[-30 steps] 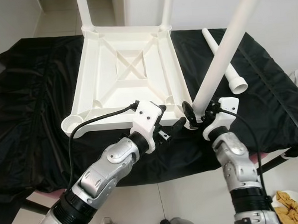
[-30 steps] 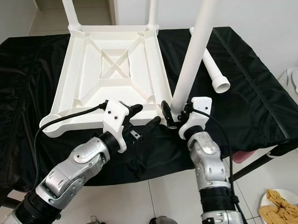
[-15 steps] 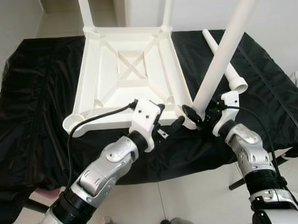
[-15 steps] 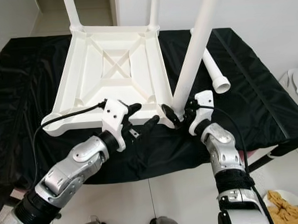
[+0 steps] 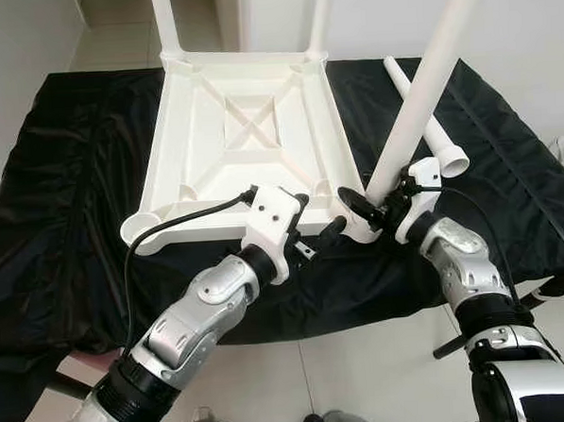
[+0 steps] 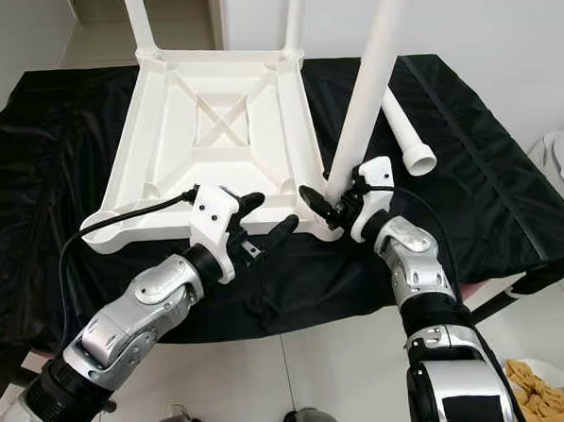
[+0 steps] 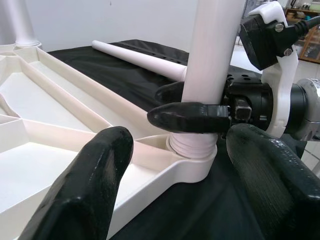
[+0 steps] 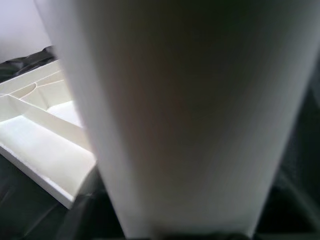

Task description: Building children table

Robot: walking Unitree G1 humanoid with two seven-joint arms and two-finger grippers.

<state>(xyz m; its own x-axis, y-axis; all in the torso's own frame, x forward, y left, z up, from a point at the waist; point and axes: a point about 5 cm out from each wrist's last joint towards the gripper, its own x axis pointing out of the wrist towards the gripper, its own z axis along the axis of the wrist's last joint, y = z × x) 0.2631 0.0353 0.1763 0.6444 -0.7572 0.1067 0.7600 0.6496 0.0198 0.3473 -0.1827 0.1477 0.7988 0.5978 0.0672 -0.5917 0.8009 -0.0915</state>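
The white plastic tabletop (image 5: 245, 128) lies upside down on a black cloth. Two white legs stand upright in its far corners. A third leg (image 5: 418, 90) rises, leaning right, from the near right corner socket (image 7: 192, 160). My right gripper (image 5: 374, 206) is shut on this leg just above the socket, and the leg's surface (image 8: 175, 115) sits right against the wrist camera. My left gripper (image 5: 320, 218) is open at the tabletop's near edge, with its fingers (image 7: 80, 195) short of that corner. A loose leg (image 5: 428, 118) lies on the cloth at the right.
The black cloth (image 5: 72, 184) covers a low table that ends just before my arms. Tiled floor lies below. A black cable (image 5: 188, 221) loops from my left wrist. A dish of yellow cloth (image 6: 537, 377) sits on the floor at the lower right.
My right forearm has swung out to the right while the gripper stays on the leg's base. The leg stands a little steeper. My left gripper has hardly moved.
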